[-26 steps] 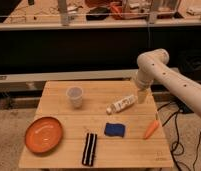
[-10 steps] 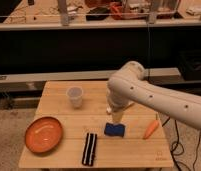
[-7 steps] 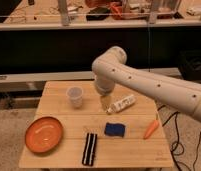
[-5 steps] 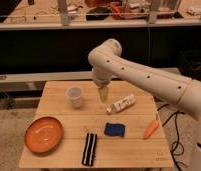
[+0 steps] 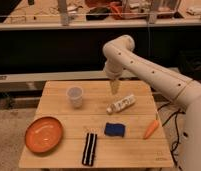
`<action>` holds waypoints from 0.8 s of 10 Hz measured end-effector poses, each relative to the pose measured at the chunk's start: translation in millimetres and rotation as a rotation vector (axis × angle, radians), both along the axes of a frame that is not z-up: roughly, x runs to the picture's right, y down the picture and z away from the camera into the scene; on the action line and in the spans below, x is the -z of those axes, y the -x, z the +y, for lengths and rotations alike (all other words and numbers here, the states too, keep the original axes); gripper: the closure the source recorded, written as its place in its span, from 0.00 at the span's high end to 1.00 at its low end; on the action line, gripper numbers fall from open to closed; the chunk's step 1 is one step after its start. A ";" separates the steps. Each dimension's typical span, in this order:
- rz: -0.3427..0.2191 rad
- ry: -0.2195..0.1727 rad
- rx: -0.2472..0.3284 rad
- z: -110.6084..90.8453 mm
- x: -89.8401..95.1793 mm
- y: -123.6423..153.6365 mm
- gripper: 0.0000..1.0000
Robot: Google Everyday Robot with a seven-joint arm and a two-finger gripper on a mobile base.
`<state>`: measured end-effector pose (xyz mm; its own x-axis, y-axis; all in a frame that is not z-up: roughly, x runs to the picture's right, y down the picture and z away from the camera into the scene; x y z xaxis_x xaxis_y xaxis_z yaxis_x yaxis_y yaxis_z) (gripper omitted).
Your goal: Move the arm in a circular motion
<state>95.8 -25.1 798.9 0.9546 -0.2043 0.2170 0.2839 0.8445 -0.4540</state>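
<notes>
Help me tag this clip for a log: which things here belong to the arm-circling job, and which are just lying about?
Job: arm; its tool, pointing down over the wooden table's far side.

Lying about: clear cup, white bottle on its side, blue sponge, carrot, orange plate, striped black-and-white bar.

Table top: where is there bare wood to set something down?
Bare wood: the near corner of the table, between the striped item and the carrot; also the strip between the cup and the orange plate. It is crowded around the bottle and blue sponge, with the gripper hanging just behind the bottle.
</notes>
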 end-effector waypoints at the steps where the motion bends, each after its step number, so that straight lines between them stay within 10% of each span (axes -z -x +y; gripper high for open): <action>1: 0.018 0.015 -0.025 2.4 -7.1 -26.9 0.80; 8: 0.247 0.137 -0.195 56.2 -18.9 -191.3 0.80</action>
<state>287.1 31.0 817.8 0.9999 0.0021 -0.0128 -0.0094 0.7983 -0.6021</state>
